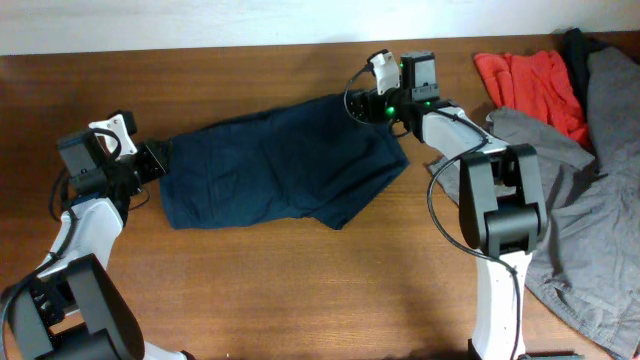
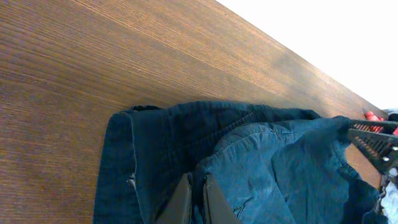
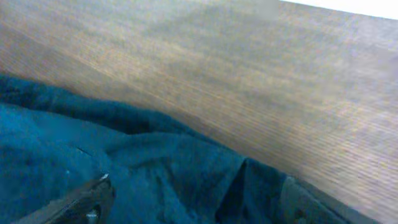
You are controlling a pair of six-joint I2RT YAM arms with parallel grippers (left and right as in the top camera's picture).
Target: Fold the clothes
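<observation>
Brown wood-grain table (image 1: 300, 290), seen from above. At the far right corner a red-orange garment (image 1: 530, 80) lies crumpled, w/ a small dark item (image 1: 572, 45) just behind it at the far edge. A large light grey garment (image 1: 590, 200) sprawls along the right edge, touching the red-orange one & reaching toward the near right corner. White surface (image 1: 200, 25) beyond the far edge.

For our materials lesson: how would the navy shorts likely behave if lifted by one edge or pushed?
Probably floppy: the shorts lie in soft wrinkles and folds, so lifted by one edge they would likely sag. Likely light, since the cloth looks thin. Pushed on the smooth wooden table, they may bunch rather than slide whole.
</observation>
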